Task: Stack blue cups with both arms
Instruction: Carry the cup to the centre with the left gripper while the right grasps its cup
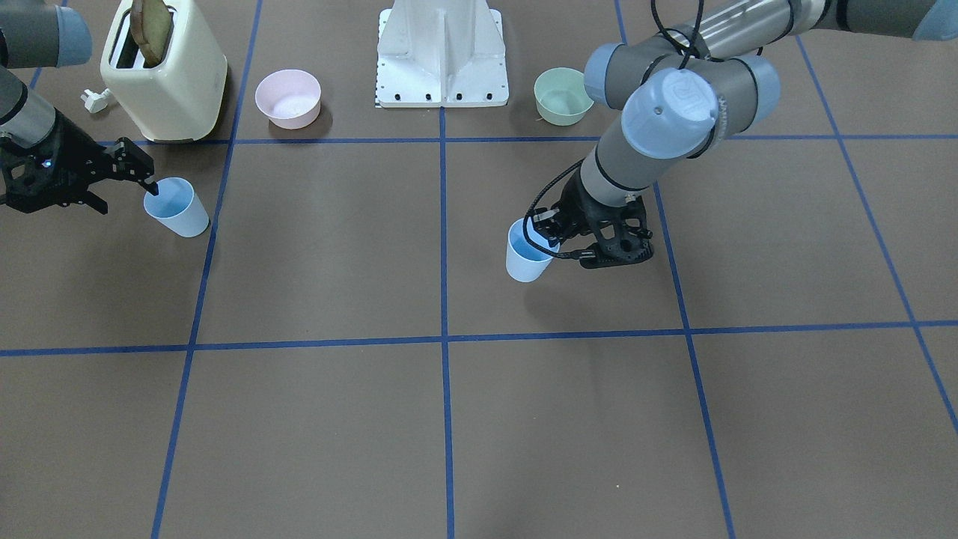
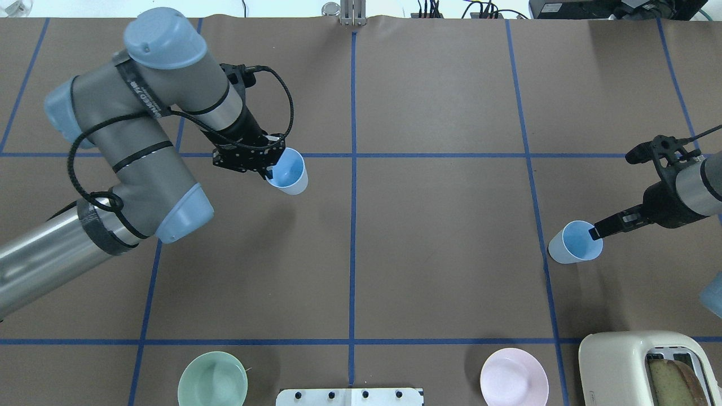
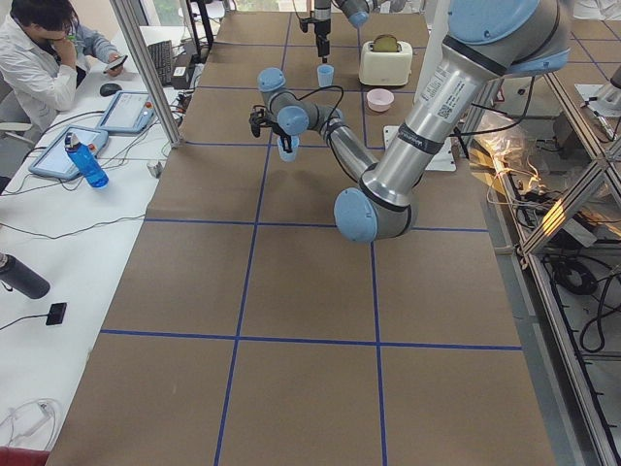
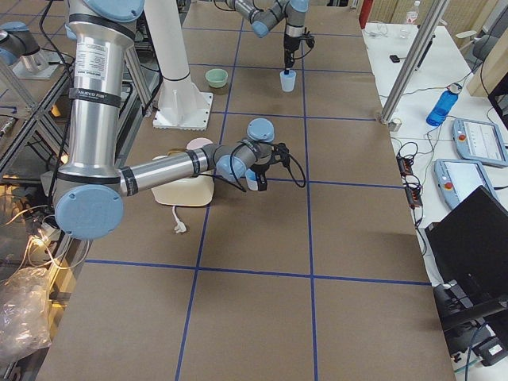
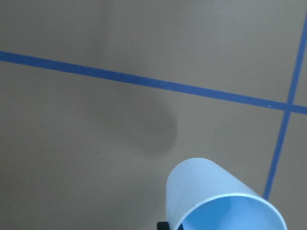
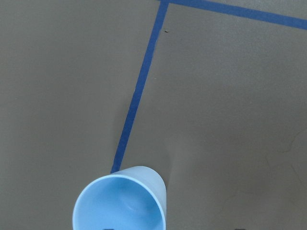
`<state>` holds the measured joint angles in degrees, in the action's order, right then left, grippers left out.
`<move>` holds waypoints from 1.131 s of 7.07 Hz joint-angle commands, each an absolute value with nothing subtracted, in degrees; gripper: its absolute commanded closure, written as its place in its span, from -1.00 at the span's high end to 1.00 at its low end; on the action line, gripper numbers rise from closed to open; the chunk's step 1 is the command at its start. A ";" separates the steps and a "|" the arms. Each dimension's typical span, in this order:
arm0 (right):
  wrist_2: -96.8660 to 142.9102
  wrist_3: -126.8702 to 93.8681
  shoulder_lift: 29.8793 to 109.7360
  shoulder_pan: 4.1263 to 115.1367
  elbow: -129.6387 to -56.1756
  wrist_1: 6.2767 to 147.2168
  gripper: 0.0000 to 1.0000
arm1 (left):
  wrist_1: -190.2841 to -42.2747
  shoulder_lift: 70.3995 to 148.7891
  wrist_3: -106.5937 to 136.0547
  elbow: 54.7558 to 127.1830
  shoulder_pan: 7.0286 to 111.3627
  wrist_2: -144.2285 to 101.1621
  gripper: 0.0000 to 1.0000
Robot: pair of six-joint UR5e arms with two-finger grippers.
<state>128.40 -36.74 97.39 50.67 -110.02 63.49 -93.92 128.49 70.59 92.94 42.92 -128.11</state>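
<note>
One blue cup (image 2: 289,173) hangs from my left gripper (image 2: 266,171), which pinches its rim; it also shows in the front view (image 1: 526,254) and the left wrist view (image 5: 216,201). Its shadow lies apart from it on the table, so it is held off the surface. The other blue cup (image 2: 574,243) is at my right gripper (image 2: 594,232), one finger inside the rim and the jaws still open; it also shows in the front view (image 1: 178,208) and the right wrist view (image 6: 120,203). It stands on the table. The cups are far apart.
A cream toaster (image 1: 165,71) with a slice of bread stands near the right arm, its plug (image 1: 95,99) beside it. A pink bowl (image 1: 288,97) and a green bowl (image 1: 563,95) flank the white base (image 1: 441,56). Blue tape lines cross the brown table.
</note>
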 commanded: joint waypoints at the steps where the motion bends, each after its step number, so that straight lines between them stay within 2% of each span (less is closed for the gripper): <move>1: 126.66 -36.65 97.29 49.05 -109.25 63.81 0.60 | -93.60 134.45 73.55 88.96 39.48 -125.26 -1.00; 2: 126.65 -36.65 97.29 48.43 -108.90 63.81 0.51 | -93.86 134.82 73.56 88.86 37.81 -124.98 -1.00; 5: 126.04 -36.74 95.28 47.02 -107.76 63.90 0.47 | -94.66 137.63 74.71 84.56 36.21 -124.37 -1.00; 7: 126.04 -36.65 95.27 46.50 -107.67 63.90 0.16 | -96.57 138.07 74.88 82.98 34.81 -122.35 -1.00; 8: 126.04 -36.74 95.36 46.06 -107.67 63.98 -0.25 | -97.29 137.99 74.88 82.71 34.80 -122.34 -1.00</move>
<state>126.04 -36.70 95.34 46.56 -107.71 63.91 -96.11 137.94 74.83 83.45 35.14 -122.66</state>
